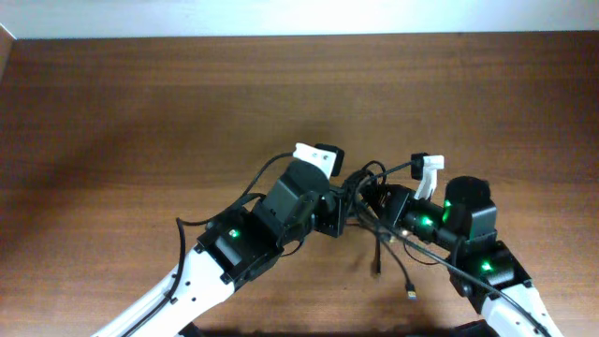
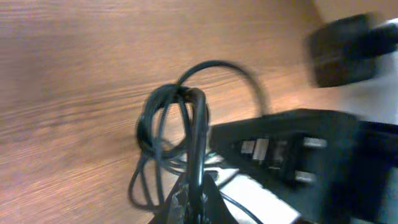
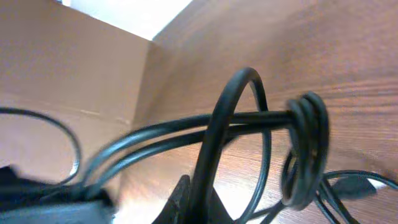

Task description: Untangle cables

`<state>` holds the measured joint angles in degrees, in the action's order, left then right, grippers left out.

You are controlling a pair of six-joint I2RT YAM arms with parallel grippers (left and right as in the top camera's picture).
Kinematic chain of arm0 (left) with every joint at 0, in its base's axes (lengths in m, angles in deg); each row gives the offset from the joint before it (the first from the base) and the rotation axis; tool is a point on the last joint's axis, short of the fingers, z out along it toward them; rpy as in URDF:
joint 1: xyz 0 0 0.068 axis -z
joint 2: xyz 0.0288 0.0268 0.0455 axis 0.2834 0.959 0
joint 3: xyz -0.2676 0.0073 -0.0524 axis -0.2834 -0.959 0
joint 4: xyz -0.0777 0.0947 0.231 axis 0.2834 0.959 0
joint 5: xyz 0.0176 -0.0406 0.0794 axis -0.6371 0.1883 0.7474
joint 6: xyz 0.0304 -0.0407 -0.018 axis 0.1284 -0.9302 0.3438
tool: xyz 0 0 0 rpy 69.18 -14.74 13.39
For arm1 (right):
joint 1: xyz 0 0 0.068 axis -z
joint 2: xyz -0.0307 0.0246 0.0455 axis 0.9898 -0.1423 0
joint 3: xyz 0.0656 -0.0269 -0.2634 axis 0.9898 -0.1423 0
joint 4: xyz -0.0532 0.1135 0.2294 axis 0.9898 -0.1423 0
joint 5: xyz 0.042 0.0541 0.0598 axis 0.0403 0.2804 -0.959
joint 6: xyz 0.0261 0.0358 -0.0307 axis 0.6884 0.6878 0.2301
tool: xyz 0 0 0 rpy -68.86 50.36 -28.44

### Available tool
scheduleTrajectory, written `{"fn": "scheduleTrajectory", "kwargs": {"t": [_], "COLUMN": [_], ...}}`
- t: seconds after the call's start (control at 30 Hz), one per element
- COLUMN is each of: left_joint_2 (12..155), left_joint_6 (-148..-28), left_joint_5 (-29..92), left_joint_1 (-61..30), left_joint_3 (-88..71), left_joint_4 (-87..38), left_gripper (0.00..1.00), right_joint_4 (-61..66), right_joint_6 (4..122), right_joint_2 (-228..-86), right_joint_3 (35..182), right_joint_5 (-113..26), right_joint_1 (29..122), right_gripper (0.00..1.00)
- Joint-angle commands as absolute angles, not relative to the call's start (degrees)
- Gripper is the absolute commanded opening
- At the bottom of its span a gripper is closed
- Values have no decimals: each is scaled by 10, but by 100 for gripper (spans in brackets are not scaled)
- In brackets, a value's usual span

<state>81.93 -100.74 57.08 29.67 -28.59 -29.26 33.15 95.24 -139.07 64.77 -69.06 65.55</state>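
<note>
Cables (image 1: pixel 372 192) bunched in knot between grippers; left gripper (image 2: pixel 193 186) and right gripper (image 3: pixel 186 194) each clamped on strand, likely to pull knot apart.

The left arm (image 1: pixel 239 239) comes in from the lower left, its white forearm leading to a black wrist with a green light, and slants up and to the right. The right arm (image 1: pixel 479 251) enters from the lower right with two green lights showing and slants up and to the left. The two wrists converge at the middle, so the left gripper (image 1: pixel 346 203) and the right gripper (image 1: pixel 380 202) point at each other, tips near but apart. Both sets of jaws are closed, each pinching strands of the cables (image 2: pixel 198 127). Both wrists are held well above the table.
</note>
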Motion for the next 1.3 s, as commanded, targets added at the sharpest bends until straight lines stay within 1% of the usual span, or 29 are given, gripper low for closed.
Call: {"fn": "scheduleTrajectory", "kwargs": {"t": [0.0, 0.23, 0.37, 0.47, 0.57, 0.6, 0.63, 0.7, 0.8, 0.87, 0.93, 1.1, 1.27], "left_joint_2": [809, 818, 841, 861, 880, 885, 889, 898, 909, 915, 917, 917, 923], "left_joint_6": [-996, -996, -996, -996, -997, -997, -996, -996, -996, -997, -997, -1027, -1027], "left_joint_5": [650, 662, 661, 661, 661, 661, 661, 660, 660, 665, 688, 730, 738], "left_joint_1": [296, 296, 296, 296, 296, 296, 296, 296, 296, 296, 296, 296, 296], "left_joint_3": [-276, -276, -276, -276, -276, -277, -276, -277, -277, -277, -277, -277, -277], "left_joint_4": [-267, -230, -219, -215, -215, -215, -215, -215, -213, -213, -213, -220, -220], "left_gripper": [4, 5, 4, 0, 0, 2, 8, 9, 9, 5, 3, 10, 10], "right_joint_4": [336, 336, 336, 336, 336, 336, 336, 336, 336, 336, 336, 341, 368], "right_joint_6": [943, 943, 943, 943, 943, 943, 943, 943, 943, 943, 943, 945, 950], "right_joint_2": [-1346, -1277, -1255, -1251, -1251, -1251, -1251, -1251, -1251, -1251, -1251, -1251, -1251], "right_joint_3": [656, 656, 656, 656, 656, 656, 656, 656, 656, 656, 656, 656, 656], "right_joint_5": [-714, -720, -724, -724, -724, -724, -724, -724, -724, -725, -728, -741, -774], "right_joint_1": [658, 658, 658, 658, 658, 658, 658, 658, 658, 658, 658, 658, 658], "right_gripper": [4, 4, 4, 4, 4, 4, 4, 4, 4, 4, 4, 4, 4]}}
